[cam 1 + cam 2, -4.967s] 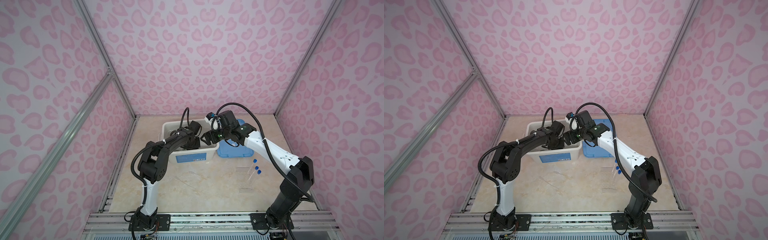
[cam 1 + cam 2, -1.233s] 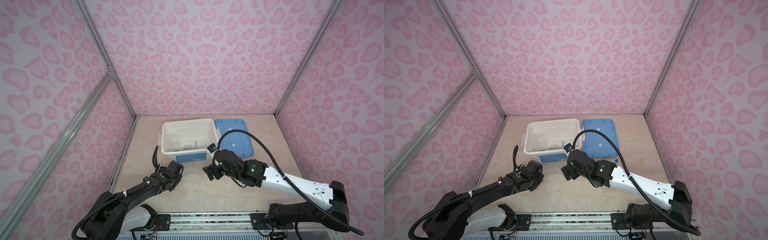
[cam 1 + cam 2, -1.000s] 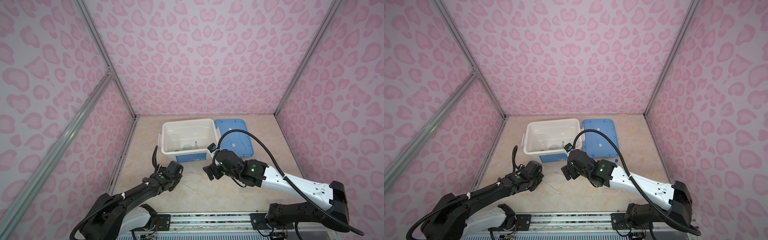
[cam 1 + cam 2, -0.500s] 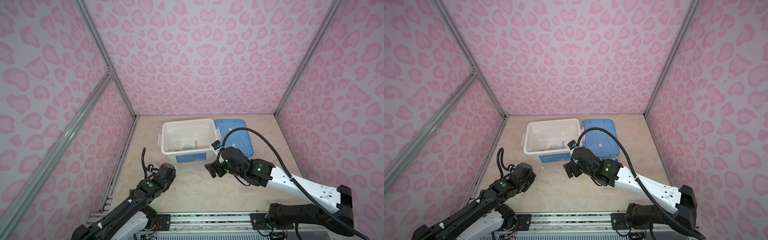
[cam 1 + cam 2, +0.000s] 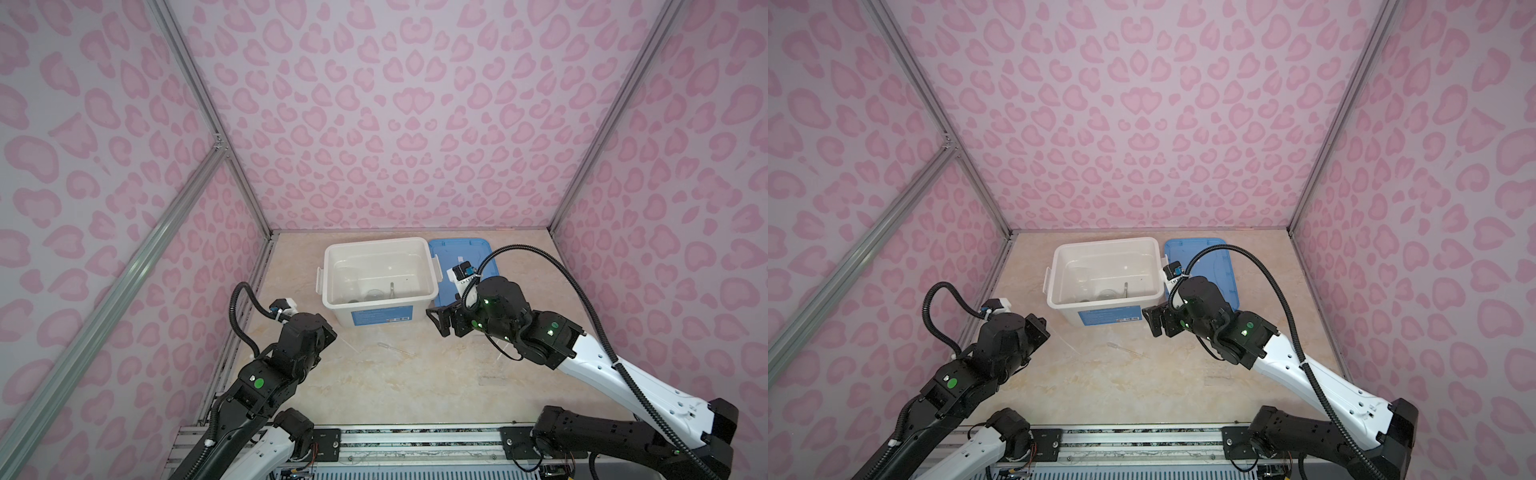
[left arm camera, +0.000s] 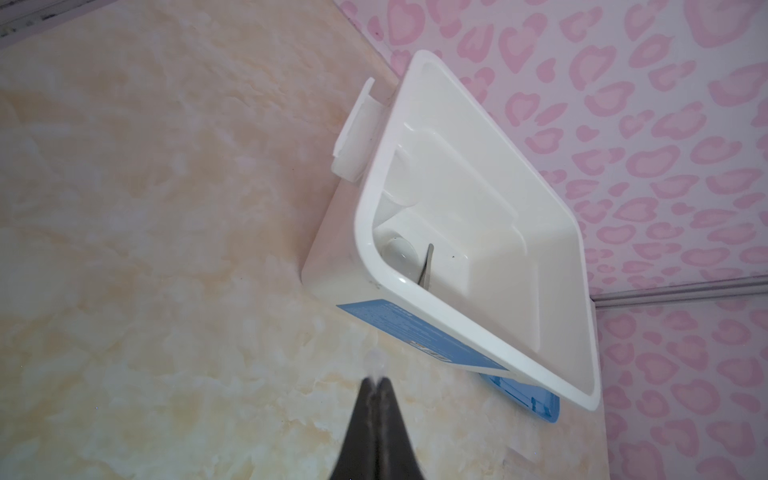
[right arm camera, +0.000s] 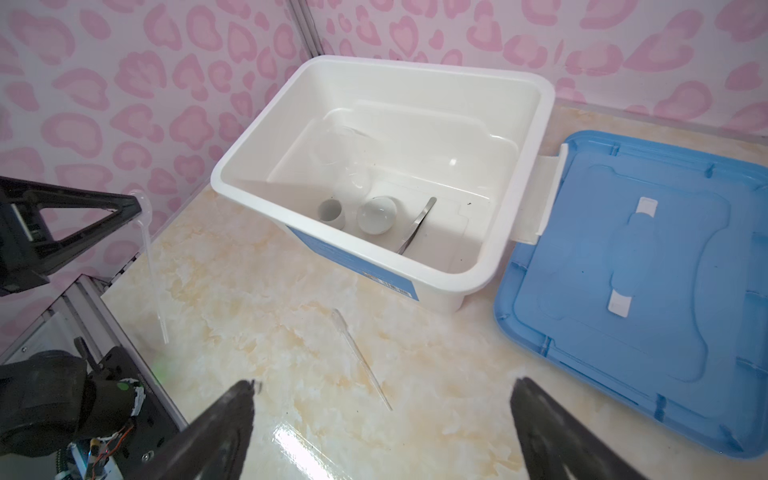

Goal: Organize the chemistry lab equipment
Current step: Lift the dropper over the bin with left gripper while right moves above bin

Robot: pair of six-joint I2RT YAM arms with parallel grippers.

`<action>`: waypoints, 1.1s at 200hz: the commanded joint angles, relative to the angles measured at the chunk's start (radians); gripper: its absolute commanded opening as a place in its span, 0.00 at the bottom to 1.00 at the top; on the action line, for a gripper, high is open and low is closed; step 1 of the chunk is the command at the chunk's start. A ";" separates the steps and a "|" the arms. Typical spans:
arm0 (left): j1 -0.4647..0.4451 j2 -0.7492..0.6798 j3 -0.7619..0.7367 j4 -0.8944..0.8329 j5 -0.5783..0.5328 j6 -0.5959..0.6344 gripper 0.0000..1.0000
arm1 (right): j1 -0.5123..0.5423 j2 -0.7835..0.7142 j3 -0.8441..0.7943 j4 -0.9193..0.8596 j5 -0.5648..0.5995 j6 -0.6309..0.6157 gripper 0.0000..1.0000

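- left gripper (image 6: 376, 380): fingers pressed together, pinching held dropper (image 7: 151, 257) by its bulb
- held dropper: long axis slanted, thin tip pointing down at table (image 5: 374, 395), off front left corner of white box (image 5: 376, 242)
- right gripper (image 7: 384, 383): spread wide, empty, hovers near loose dropper (image 5: 395, 349)
- loose dropper: flat on table before box, lying crosswise, bulb left, tip right in both top views
- inside box: tweezers (image 7: 417, 224), two small white dishes (image 7: 376, 214), glass vessel (image 7: 340, 141)
- blue lid (image 5: 457, 249): flat, just right of box
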 commanded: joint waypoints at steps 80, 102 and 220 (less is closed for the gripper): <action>0.000 0.539 0.548 0.151 0.332 0.389 0.02 | -0.301 0.061 0.135 0.002 -0.254 0.011 0.98; 0.002 0.709 0.693 0.158 0.377 0.431 0.02 | -0.358 0.105 0.180 0.006 -0.318 0.013 0.98; 0.005 1.234 0.997 0.177 0.487 0.466 0.02 | -0.428 0.315 0.320 -0.024 -0.360 -0.060 0.97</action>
